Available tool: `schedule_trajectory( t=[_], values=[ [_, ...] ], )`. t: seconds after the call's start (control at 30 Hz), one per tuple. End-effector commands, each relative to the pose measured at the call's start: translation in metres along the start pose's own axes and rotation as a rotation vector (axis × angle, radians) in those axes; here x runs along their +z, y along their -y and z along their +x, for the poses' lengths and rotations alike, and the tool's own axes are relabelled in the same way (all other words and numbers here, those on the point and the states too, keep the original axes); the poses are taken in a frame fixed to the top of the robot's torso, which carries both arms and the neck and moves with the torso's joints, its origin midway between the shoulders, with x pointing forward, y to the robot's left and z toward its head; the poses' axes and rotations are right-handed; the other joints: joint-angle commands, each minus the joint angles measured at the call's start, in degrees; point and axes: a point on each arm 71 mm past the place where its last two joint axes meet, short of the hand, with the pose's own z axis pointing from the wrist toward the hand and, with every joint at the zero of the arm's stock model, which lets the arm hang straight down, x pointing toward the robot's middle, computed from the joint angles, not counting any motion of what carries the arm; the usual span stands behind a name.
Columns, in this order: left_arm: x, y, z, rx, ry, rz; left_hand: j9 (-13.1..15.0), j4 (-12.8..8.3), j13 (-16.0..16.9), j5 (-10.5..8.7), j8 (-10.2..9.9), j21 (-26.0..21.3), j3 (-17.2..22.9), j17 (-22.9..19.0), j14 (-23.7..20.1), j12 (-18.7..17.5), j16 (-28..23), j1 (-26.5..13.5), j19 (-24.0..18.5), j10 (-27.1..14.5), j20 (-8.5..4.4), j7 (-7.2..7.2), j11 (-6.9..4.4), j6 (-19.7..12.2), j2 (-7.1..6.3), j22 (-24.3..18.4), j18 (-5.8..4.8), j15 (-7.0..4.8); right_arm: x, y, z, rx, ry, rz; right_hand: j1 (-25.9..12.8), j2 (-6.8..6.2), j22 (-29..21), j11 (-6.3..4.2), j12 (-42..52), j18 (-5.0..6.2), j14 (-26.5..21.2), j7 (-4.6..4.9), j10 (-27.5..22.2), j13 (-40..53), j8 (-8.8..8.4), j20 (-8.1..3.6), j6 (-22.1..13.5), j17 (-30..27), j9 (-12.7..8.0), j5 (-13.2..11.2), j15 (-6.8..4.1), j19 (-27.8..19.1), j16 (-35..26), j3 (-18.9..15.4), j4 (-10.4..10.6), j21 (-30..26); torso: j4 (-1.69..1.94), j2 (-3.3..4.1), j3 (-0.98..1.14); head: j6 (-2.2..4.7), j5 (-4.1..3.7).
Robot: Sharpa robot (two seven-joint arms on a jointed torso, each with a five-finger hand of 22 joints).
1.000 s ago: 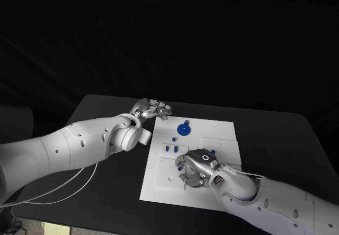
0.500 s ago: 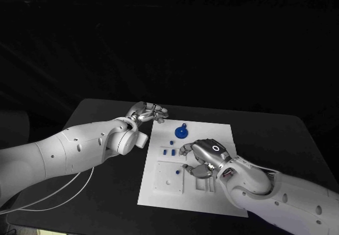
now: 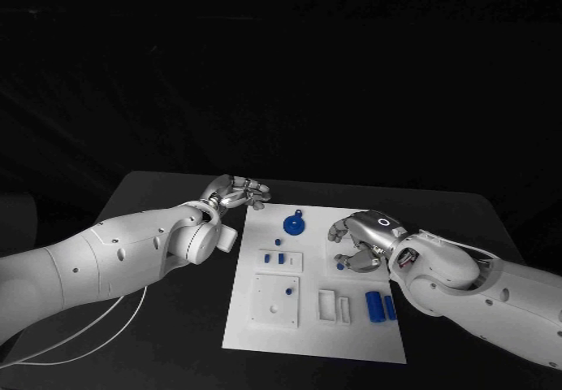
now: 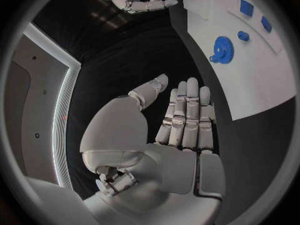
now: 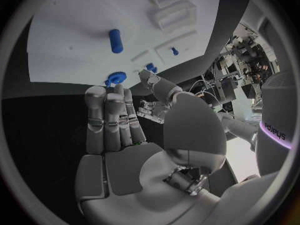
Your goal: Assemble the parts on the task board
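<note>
Assembly appears incomplete — on the white rectangular task board (image 3: 352,325), mid-counter, a blue toothed gear (image 3: 294,222) and blue cylinders (image 3: 375,305) lie loose. Left hand (image 3: 238,193) and right hand (image 3: 360,240) hold nothing, fingers partly curled, side by side.

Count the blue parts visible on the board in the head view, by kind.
Gear: 1
Long cylinders: 2
Small pieces: 5
Total: 8
</note>
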Motion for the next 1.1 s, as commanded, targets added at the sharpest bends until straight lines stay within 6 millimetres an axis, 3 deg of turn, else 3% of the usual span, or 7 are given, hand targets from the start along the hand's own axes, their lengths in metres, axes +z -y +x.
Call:
schedule_trajectory(
  t=[0.03, 0.2, 0.6, 0.9, 1.1],
  values=[
    [0.000, 0.002, 0.002, -0.009, -0.011, 0.011, -0.05, -0.11, -0.10, -0.13, 0.25, -0.36, -0.29, 0.10, 0.39, -0.31, -0.26, -0.02, 0.12, -0.28, 0.28, -0.09, 0.05, -0.31, 0.57, 0.07, -0.33, 0.05, 0.000, 0.005, 0.008, -0.051, -0.094, 0.015, -0.19, -0.07, 0.92, 0.20, -0.48, 4.94, -0.26, -0.54, -1.13, -0.47, 0.04, 0.14, -0.56, -0.11, -0.14, -0.63, 0.57, -0.48, 0.07, -0.86, -0.40, -0.33, 0.03, 0.10, 0.06, 0.09, 0.01],
    [0.000, 0.002, 0.002, -0.009, -0.012, 0.011, -0.06, -0.11, -0.10, -0.13, 0.25, -0.37, -0.30, 0.12, 0.39, -0.31, -0.29, -0.03, 0.12, -0.28, 0.28, -0.08, 0.05, -0.31, 0.57, 0.08, -0.33, 0.05, 0.002, 0.009, 0.012, -0.075, -0.135, 0.032, -0.33, -0.08, 1.00, 0.52, -0.41, 4.94, -0.75, -1.53, -1.98, -1.11, 0.08, 0.36, -0.94, -0.12, -0.14, -0.88, 0.88, -1.04, 0.05, -1.49, -0.97, -0.53, 0.06, 0.10, 0.08, 0.13, -0.06],
    [0.000, 0.001, 0.002, -0.009, -0.011, 0.011, -0.08, -0.08, -0.12, -0.14, 0.27, -0.40, -0.32, 0.18, 0.41, -0.31, -0.35, -0.05, 0.12, -0.29, 0.30, -0.08, 0.06, -0.31, 0.59, 0.10, -0.34, 0.06, 0.004, 0.011, 0.022, -0.086, -0.155, 0.037, 0.48, 0.04, 0.98, 0.31, 0.01, 4.94, -0.90, -1.54, -1.59, -1.50, 0.56, 0.46, -0.68, -0.13, 0.11, -1.00, 0.64, -1.06, 0.17, -0.50, -0.46, -0.59, 0.13, 0.13, -0.01, -0.06, -0.04],
    [0.001, 0.001, 0.002, -0.009, -0.011, 0.011, -0.09, -0.05, -0.13, -0.14, 0.29, -0.43, -0.34, 0.25, 0.43, -0.31, -0.42, -0.09, 0.13, -0.29, 0.31, -0.07, 0.06, -0.31, 0.64, 0.12, -0.34, 0.07, 0.004, 0.007, 0.026, -0.084, -0.176, 0.026, 2.52, 0.46, 1.02, -0.69, 1.76, 4.94, -0.26, -1.16, 2.17, -1.20, 2.25, 0.51, 1.76, -0.29, 0.83, -1.03, -0.28, -0.28, 0.43, 2.95, 2.11, -0.26, 0.09, 0.11, -0.04, -0.32, 0.00],
    [0.001, 0.001, 0.002, -0.009, -0.011, 0.011, -0.10, -0.01, -0.13, -0.14, 0.31, -0.45, -0.36, 0.29, 0.45, -0.31, -0.46, -0.12, 0.14, -0.29, 0.31, -0.07, 0.07, -0.31, 0.68, 0.13, -0.34, 0.07, 0.004, 0.007, 0.029, -0.099, -0.193, 0.026, 3.34, 2.15, 1.19, -1.82, 3.29, 4.94, 0.03, -1.72, 5.21, -0.38, 3.54, 0.45, 4.02, -0.35, 1.40, -1.05, -1.36, -0.10, 0.50, 3.73, 3.20, 0.14, 0.09, 0.11, -0.04, -0.47, 0.01]
  ],
)
